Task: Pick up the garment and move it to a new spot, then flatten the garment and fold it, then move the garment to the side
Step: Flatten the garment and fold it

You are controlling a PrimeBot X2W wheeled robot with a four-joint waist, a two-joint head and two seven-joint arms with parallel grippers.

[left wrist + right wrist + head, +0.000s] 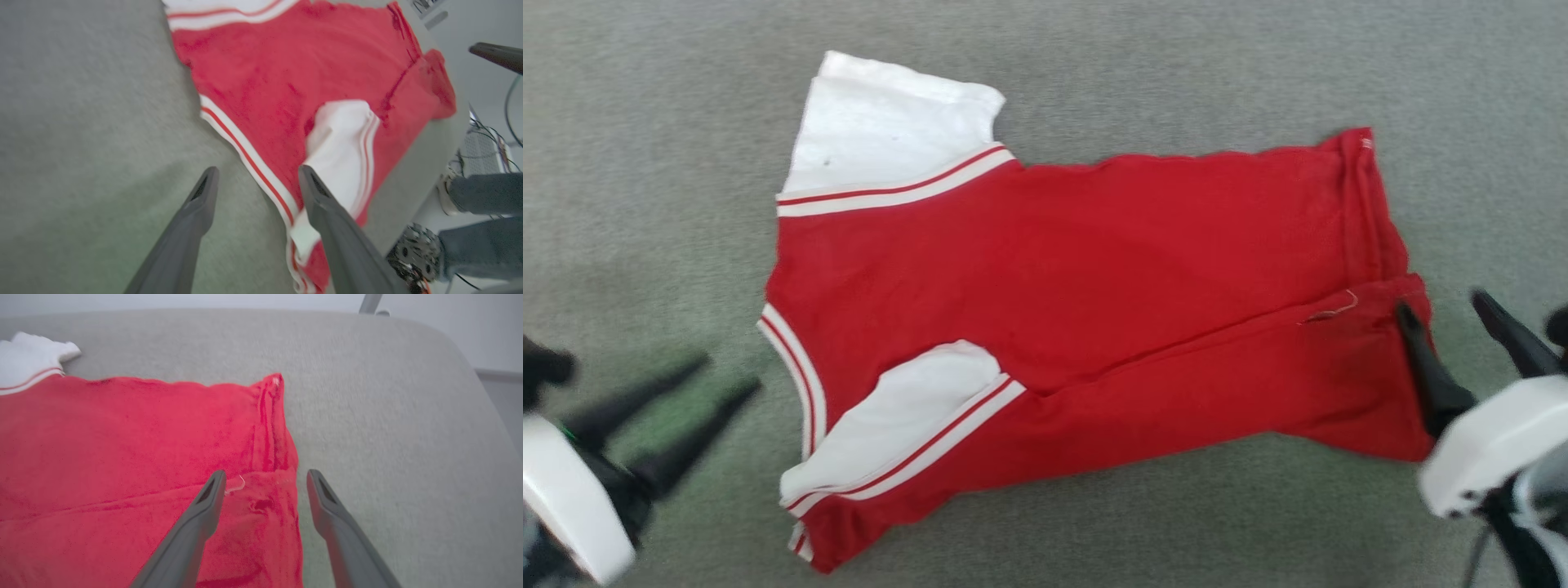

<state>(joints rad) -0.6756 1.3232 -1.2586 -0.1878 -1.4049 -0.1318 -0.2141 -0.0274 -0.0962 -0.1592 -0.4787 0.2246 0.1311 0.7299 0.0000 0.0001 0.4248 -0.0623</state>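
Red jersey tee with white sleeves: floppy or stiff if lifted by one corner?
Likely floppy: the red jersey T-shirt with white sleeves lies in soft creases, its near edge folded over, so it would probably drape and unfold. Probably light, as the knit looks thin. Pushed, it may bunch rather than slide on the fuzzy grey surface.

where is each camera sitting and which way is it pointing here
Head view: on the head, looking down at the garment on the grey table; left gripper lower left, right gripper lower right.
Left wrist view: left wrist, facing the collar end; own fingers apart; a person's legs past the table edge.
Right wrist view: right wrist, facing the hem corner; own fingers apart.
Shared: head and right wrist views both show the hem's loose thread.
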